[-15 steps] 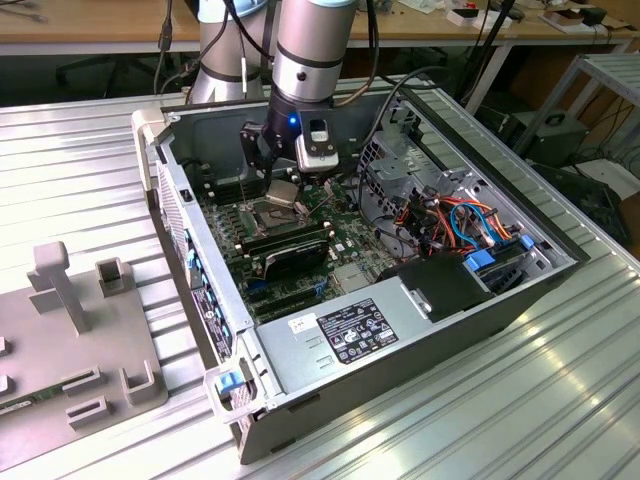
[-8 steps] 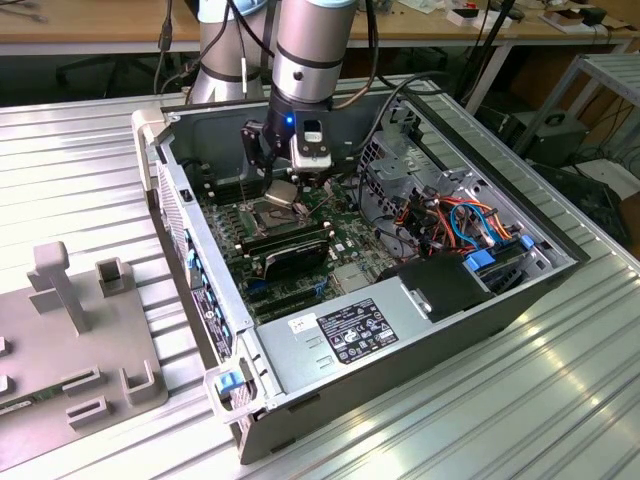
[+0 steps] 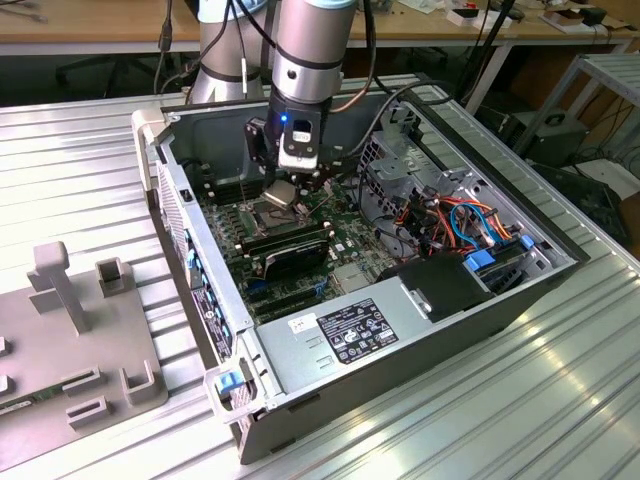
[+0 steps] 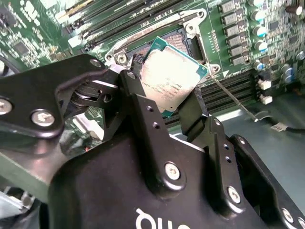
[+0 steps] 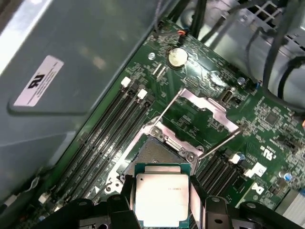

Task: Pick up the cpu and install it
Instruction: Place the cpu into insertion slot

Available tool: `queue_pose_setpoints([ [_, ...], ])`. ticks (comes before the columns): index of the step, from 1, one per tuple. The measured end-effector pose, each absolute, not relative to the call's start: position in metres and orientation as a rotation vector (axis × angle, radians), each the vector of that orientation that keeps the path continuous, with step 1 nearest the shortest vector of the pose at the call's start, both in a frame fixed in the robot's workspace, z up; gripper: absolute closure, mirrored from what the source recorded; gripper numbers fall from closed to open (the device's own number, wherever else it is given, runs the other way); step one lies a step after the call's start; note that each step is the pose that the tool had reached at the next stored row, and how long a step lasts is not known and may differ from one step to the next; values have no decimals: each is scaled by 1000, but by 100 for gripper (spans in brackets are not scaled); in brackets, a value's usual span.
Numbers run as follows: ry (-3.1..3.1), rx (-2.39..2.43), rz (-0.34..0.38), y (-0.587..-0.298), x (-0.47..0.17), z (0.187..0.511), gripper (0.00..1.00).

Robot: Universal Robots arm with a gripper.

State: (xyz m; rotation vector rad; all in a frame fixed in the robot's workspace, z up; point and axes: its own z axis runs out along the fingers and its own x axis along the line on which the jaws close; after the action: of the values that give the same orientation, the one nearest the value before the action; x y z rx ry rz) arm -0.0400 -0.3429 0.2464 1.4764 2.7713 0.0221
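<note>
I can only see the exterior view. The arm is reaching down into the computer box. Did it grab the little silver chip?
Observer: Yes. In both wrist views the gripper is shut on the cpu, pinching it by two opposite edges.
Operator: Is the chip sitting in its square hole yet?
Observer: Not yet. In the first wrist view the dark socket is bare, with no chip seated in it.
Operator: Is that metal lid thing in the way?
Observer: No. The socket's hinged metal frame is swung open, away from the socket.
</note>
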Motion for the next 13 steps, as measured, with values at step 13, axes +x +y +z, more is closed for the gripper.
queue_pose_setpoints([
  [13, 2539, 1844, 21, -343, -40, 245, 45],
])
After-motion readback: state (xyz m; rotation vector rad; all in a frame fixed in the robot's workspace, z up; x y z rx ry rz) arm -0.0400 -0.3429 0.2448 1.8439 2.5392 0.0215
